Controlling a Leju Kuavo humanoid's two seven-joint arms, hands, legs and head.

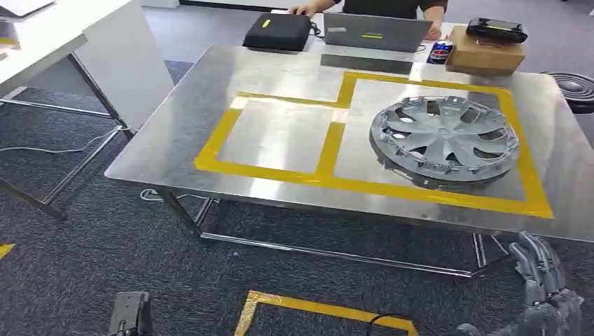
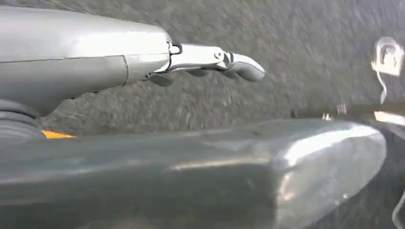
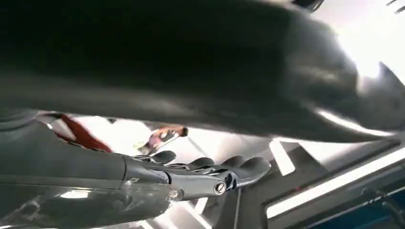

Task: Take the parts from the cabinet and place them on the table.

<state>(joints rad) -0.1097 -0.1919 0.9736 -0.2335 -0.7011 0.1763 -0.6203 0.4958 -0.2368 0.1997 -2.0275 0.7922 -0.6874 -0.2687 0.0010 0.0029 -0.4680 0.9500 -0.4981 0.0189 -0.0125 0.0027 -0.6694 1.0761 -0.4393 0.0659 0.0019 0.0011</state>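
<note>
Fingers of the right hand (image 1: 543,290) are extended and loosely apart at the lower right of the head view, below the table edge, gripping nothing; the right wrist view confirms straight, empty fingers (image 3: 210,169). The left hand (image 2: 210,62) hangs over grey carpet in its wrist view, fingers likewise stretched out and holding nothing. Beyond both hands stands the rectangular brushed-metal table (image 1: 210,91), marked with two adjoining yellow-tape rectangles. Inside the larger right-hand rectangle lies the silver-grey plastic wheel cover (image 1: 445,140), a round disc with curved spokes, open slots between them and a small central hub, resting slightly tilted on its rim clips, well apart from the smaller rectangle. Judged by appearance, it is light, moderately stiff yet thin enough to flex, with a smooth, somewhat slippery face and breakable clips; the outer rim or a spoke slot looks the soundest hold. Farther back sit a grey laptop (image 1: 375,31) and a person's hands.
</note>
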